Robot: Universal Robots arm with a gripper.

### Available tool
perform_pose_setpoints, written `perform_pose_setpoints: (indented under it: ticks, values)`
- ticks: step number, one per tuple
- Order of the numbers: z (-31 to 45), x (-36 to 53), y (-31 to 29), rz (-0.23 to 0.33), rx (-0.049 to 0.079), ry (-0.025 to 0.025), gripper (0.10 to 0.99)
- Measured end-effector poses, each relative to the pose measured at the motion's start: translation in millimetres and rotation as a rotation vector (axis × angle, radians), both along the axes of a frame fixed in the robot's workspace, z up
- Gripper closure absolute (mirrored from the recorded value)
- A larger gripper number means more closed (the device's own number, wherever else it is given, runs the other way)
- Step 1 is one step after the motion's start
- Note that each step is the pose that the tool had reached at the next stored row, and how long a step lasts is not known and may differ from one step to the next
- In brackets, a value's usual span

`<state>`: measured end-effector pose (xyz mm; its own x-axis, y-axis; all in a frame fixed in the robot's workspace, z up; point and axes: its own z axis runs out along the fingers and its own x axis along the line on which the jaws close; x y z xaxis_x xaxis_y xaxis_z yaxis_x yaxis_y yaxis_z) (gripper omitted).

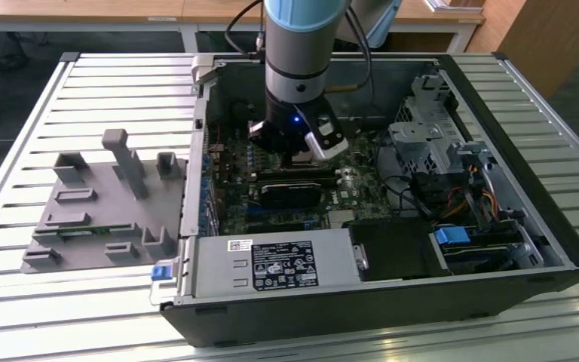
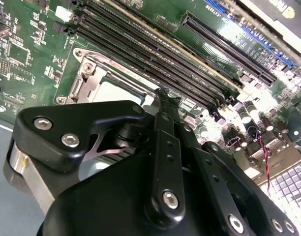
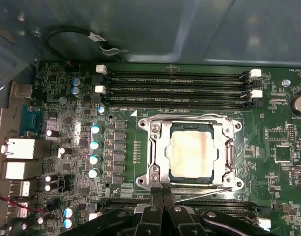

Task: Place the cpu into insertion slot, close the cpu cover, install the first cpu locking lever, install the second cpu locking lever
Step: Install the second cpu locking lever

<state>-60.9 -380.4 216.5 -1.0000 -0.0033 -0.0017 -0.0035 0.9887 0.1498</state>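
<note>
In the first wrist view the cpu (image 3: 192, 152), its metal top dull and smudged, lies in the insertion slot (image 3: 192, 178) on the green board. The silvery cpu cover (image 3: 158, 145) lies flat around it. One thin wire lever (image 3: 190, 116) runs along the socket's side by the memory slots. A second lever (image 3: 204, 195) slants off the opposite side. My gripper (image 3: 163, 189) is shut, its tips just at that side of the socket, beside the slanting lever. The second wrist view shows the shut gripper (image 2: 163, 96) over the socket edge, with the cpu (image 2: 116, 91) behind. In the exterior view the gripper (image 1: 298, 160) reaches down into the computer case.
Long black memory slots (image 3: 180, 83) flank the socket on both sides. Capacitors (image 3: 95, 145) stand beside it. The open case (image 1: 561, 249) holds a power supply (image 1: 269, 265) and drive bays (image 1: 430, 143). A grey fixture (image 1: 99, 204) sits on the slatted table at the exterior view's left.
</note>
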Motion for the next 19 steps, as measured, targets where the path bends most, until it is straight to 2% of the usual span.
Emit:
perform_pose_setpoints:
  ticks: [3, 6, 12, 19]
  values:
    - [-0.4, -0.5, -2.7, 0.000, 0.012, 0.0000, 0.980]
    - [-0.5, -0.8, -3.6, 0.000, 0.019, 0.0000, 0.980]
    - [-2.4, -3.1, -4.6, 0.000, 0.026, 0.0000, 0.980]
    - [-9.9, -4.5, -4.8, 0.000, 0.035, 0.0001, 0.980]
